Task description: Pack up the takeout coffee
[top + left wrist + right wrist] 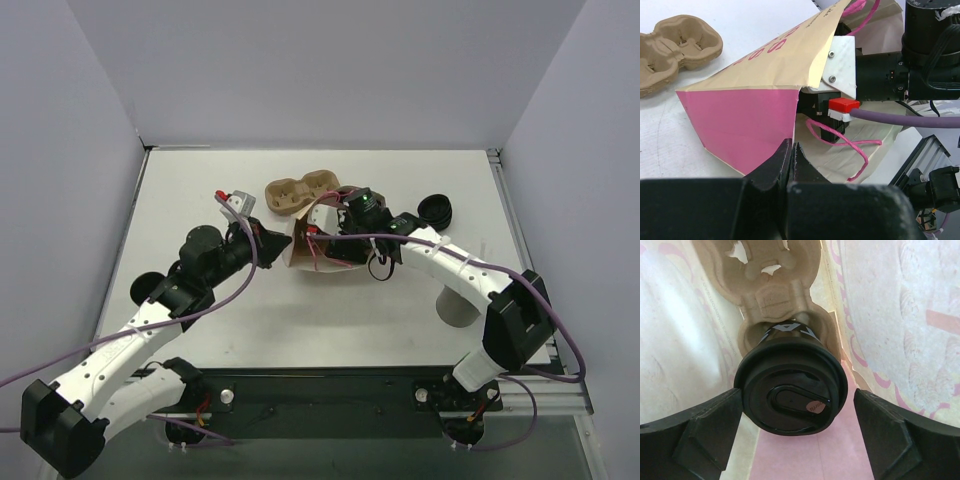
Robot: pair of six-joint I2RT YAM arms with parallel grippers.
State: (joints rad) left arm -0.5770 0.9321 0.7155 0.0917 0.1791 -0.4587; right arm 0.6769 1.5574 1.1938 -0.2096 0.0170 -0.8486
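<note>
The right gripper (pixel 797 400), jaws released, flanks the small black lidded cup (pixel 787 360), centre frame, seated in the brown pulp tray (pixel 770 290) inside the cream-and-pink paper bag (pixel 890 300) whose edge the clenched left gripper (pixel 791 152) pinches; likely light, crushable, so grip just below the rim.

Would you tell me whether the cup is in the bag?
Inside: the cup sits in a tray well, walls of the bag around it.

2 white-shelled arms (pixel 112 358) with black joints and purple cables (pixel 900 120) — 1 green light (pixel 366 199) at a wrist
</note>
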